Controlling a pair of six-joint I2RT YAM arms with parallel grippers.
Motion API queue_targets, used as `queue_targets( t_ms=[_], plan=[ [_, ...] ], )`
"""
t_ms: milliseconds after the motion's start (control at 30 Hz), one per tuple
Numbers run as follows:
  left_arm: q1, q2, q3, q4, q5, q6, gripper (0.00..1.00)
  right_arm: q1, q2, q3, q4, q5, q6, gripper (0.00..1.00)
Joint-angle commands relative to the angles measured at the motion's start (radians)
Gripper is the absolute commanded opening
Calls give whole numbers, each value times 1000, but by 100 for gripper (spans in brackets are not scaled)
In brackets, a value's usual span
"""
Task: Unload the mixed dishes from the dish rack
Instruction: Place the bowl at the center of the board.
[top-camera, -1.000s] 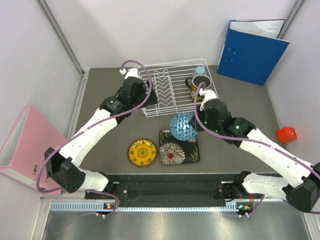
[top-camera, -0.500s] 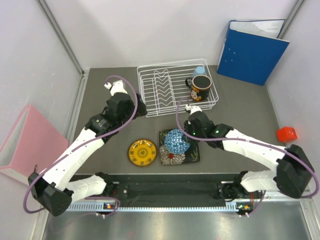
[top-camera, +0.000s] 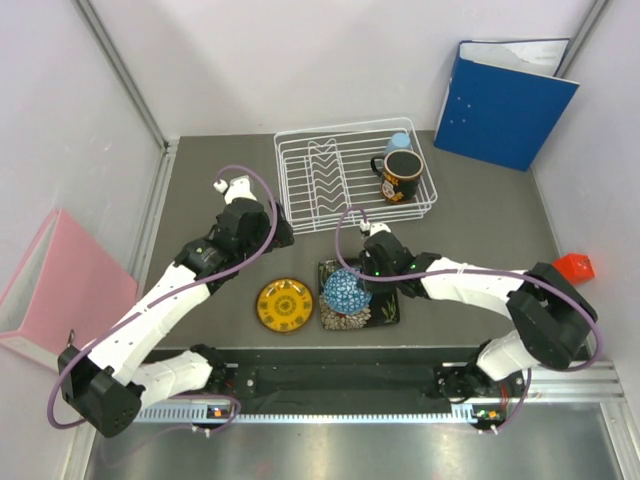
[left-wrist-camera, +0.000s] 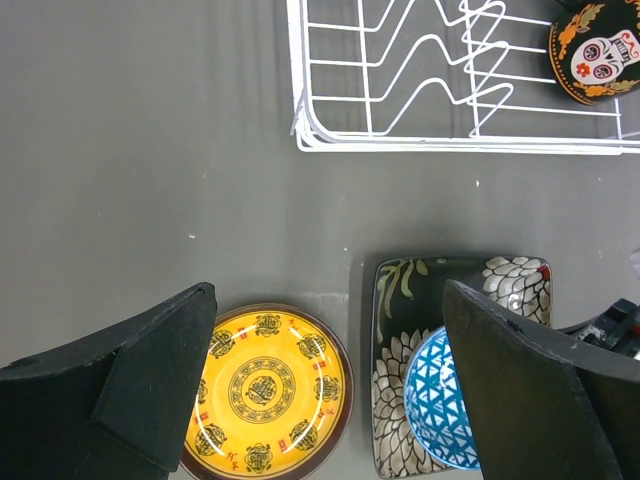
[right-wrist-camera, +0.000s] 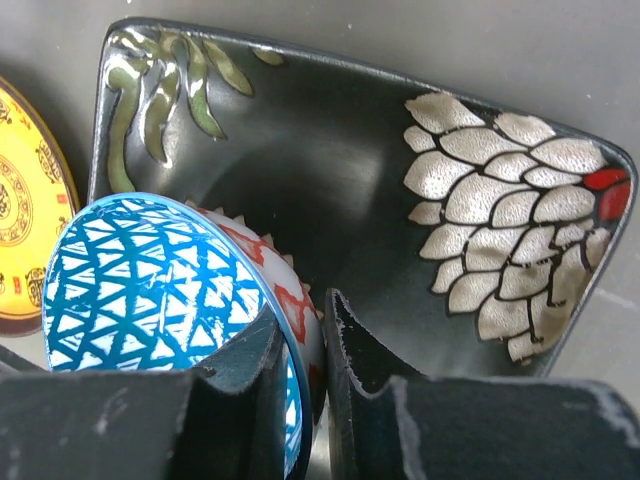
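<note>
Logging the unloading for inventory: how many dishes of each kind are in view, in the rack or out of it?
Plates: 2 (black square floral plate, yellow round plate)
Bowls: 1 (blue mosaic bowl)
Cups and mugs: 2 (light blue cup, dark mug)
Total: 5

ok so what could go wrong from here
1. The right claw pinches the bowl by its rim alone, tilted over the black plate. It may slip or land on edge and chip either one.
2. The yellow plate lies close beside. A tipping bowl could roll onto it.
3. The mug and cup sit close together in a corner of the rack. Grabbing one might knock the other.
</note>
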Motion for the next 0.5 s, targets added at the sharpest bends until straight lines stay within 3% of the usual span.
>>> queue_targets(
  t_ms=[0,333,433,467],
  plan=[
    [4,-21,-7,52,11,0,99,7,6,0,129,-6,3,0],
    [6,6,-28,70,34,-5,99,-9,55,-6,141,15,-23,0],
    [6,8,-28,75,35,-3,99,-8,50,-17,127,28,-17,14],
    [6,6,-30,75,35,-3,99,-7,47,-23,124,37,-15,25]
  ],
)
